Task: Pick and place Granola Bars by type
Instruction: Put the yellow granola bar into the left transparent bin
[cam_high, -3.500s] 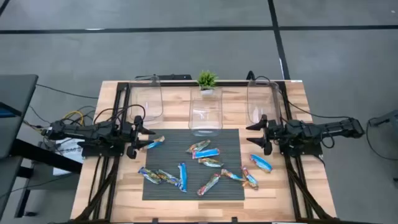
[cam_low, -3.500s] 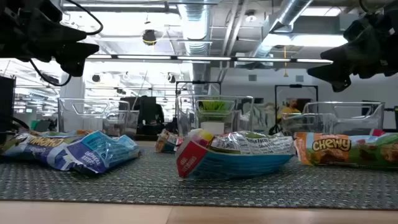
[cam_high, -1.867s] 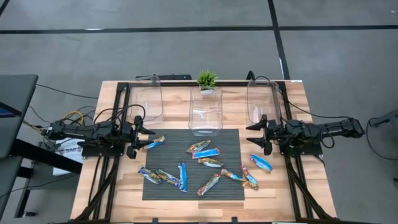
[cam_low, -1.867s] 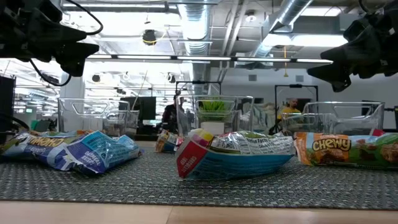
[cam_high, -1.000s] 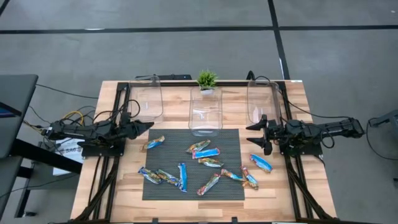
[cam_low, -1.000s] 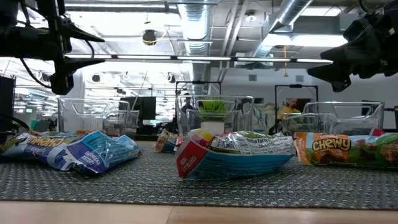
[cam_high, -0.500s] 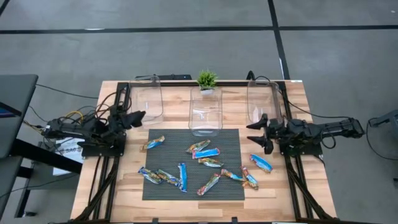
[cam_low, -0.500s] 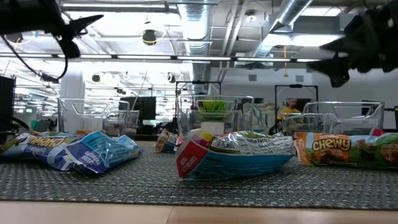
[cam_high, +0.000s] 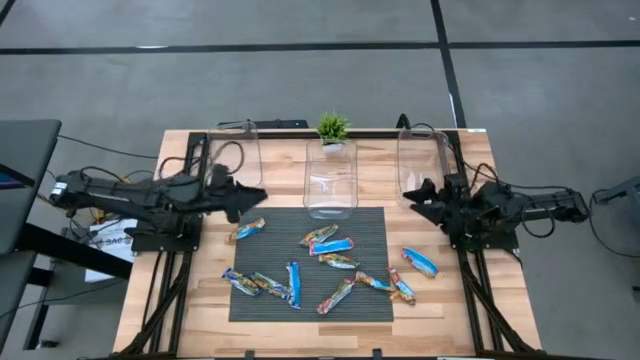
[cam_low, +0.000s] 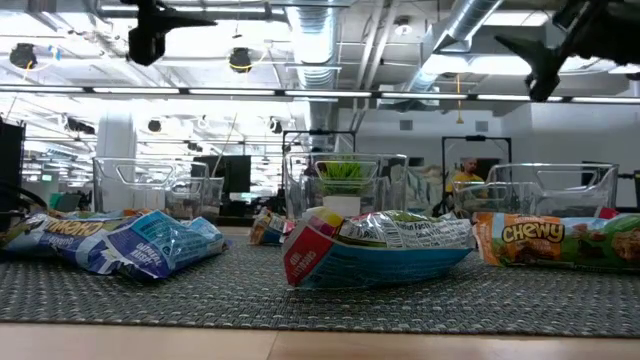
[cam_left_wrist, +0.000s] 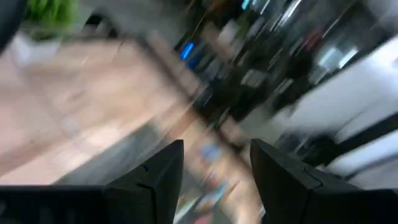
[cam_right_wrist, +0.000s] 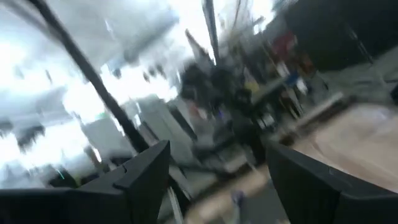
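Several granola bars lie flat on the dark ribbed mat (cam_high: 370, 225): a blue one (cam_high: 420, 262) near the right edge, a blue-and-orange one (cam_high: 246, 229) at the far left, a blue one (cam_high: 293, 283), and multicoloured ones (cam_high: 336, 295) in the middle. The low view shows a crumpled blue-and-white wrapper (cam_low: 150, 245) and an orange "Chewy" bar (cam_low: 555, 240). My left gripper (cam_high: 252, 198) (cam_left_wrist: 217, 149) hovers open above the mat's far left corner. My right gripper (cam_high: 408, 198) (cam_right_wrist: 217, 149) hovers open near the right tub. Neither holds anything.
Three clear tubs stand along the mat's far edge: left (cam_high: 238, 160), middle (cam_high: 330, 182), right (cam_high: 422, 165). A small potted plant (cam_high: 332, 128) sits behind the middle tub. Bare wood (cam_high: 300, 335) borders the mat at the near edge.
My left gripper has risen, swung first toward the far edge, then reached right over the mat's far left corner, pointing right. My right gripper has lifted and shifted a little toward the far edge. The bars have stayed where they were.
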